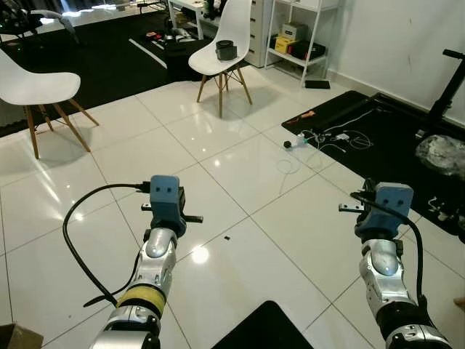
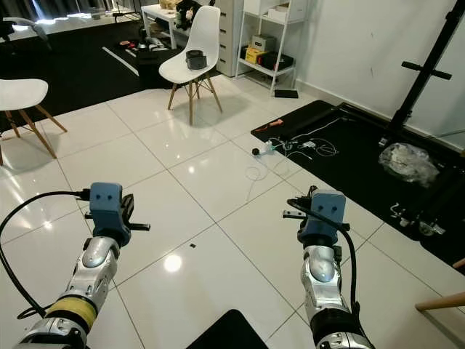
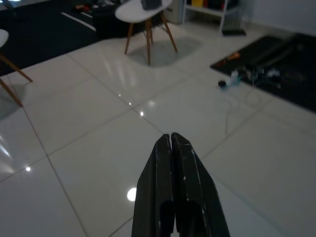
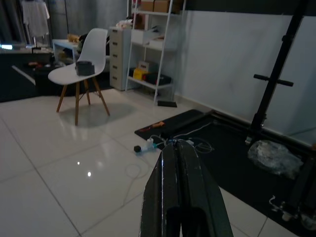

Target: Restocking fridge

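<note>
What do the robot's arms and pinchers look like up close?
Both arms are silver metal with rounded joints, and each wrist carries a blue box. The left arm has a yellow band and a looping black cable. The left gripper and right gripper each have two long black fingers.
</note>
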### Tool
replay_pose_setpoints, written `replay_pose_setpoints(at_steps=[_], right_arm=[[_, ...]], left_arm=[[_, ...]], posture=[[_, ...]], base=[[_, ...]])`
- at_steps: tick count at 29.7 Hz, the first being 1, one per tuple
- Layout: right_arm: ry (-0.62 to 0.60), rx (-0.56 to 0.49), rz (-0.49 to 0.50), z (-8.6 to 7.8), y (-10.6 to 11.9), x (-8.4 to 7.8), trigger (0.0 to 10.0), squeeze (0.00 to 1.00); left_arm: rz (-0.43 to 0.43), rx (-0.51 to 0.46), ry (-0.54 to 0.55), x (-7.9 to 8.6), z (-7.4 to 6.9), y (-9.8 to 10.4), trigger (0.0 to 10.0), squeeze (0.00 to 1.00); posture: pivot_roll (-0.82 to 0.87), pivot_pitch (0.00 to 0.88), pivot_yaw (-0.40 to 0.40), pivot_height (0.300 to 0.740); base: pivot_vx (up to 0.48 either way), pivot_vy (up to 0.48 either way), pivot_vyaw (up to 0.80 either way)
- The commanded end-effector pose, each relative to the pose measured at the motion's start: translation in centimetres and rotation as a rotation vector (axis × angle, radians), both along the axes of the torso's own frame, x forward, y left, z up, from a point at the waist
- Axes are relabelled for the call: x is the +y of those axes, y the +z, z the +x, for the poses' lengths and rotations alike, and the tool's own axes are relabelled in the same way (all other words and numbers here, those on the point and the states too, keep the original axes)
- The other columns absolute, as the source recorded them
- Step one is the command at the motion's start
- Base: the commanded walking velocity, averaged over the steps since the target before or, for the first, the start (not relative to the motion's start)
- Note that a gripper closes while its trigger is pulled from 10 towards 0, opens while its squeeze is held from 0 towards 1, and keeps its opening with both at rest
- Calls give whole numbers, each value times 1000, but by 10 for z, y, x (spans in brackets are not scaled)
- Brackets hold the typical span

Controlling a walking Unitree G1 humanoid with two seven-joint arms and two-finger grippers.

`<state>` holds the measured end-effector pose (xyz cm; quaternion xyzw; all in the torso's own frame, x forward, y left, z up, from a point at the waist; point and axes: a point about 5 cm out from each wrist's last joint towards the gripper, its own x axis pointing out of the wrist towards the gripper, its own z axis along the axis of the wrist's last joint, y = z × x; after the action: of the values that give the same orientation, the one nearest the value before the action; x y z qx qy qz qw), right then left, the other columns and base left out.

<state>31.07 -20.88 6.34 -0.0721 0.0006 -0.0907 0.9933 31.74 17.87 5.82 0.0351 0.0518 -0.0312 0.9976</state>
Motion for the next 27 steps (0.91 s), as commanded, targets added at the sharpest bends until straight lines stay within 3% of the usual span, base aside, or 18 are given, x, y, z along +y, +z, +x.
replay_pose_setpoints(at_steps=[1, 6, 9, 10, 15, 21, 27], right_arm=[[22, 77, -30, -12, -18, -2, 10000, 0], [-1, 162, -85, -27, -32, -23, 10000, 0], [-139, 224, -109, -39, -36, -61, 10000, 0], [-139, 224, -109, -39, -36, -61, 10000, 0], [-335, 272, -94, -57, -36, -104, 10000, 0], [-441, 347, -107, -77, -44, -126, 10000, 0], [-444, 414, -105, -90, -58, -124, 10000, 0]], left_arm=[[28, 34, -23, -1, -9, -11, 10000, 0], [56, 70, -25, 7, -21, -22, 10000, 0], [54, 143, 52, 28, -31, -34, 10000, 0], [54, 143, 52, 28, -31, -34, 10000, 0], [9, 239, 202, 60, -46, -48, 10000, 0], [13, 279, 304, 83, -55, -52, 10000, 0], [25, 326, 351, 93, -64, -59, 10000, 0]], posture=[[17, 14, -12, 740], [20, 17, -15, 740], [20, 24, -11, 740], [20, 24, -11, 740], [19, 32, -4, 740], [23, 38, 0, 740], [21, 41, 1, 740]], base=[[0, 0, 0], [0, 0, 0], [0, 0, 0], [0, 0, 0], [0, 0, 0], [0, 0, 0], [0, 0, 0]])
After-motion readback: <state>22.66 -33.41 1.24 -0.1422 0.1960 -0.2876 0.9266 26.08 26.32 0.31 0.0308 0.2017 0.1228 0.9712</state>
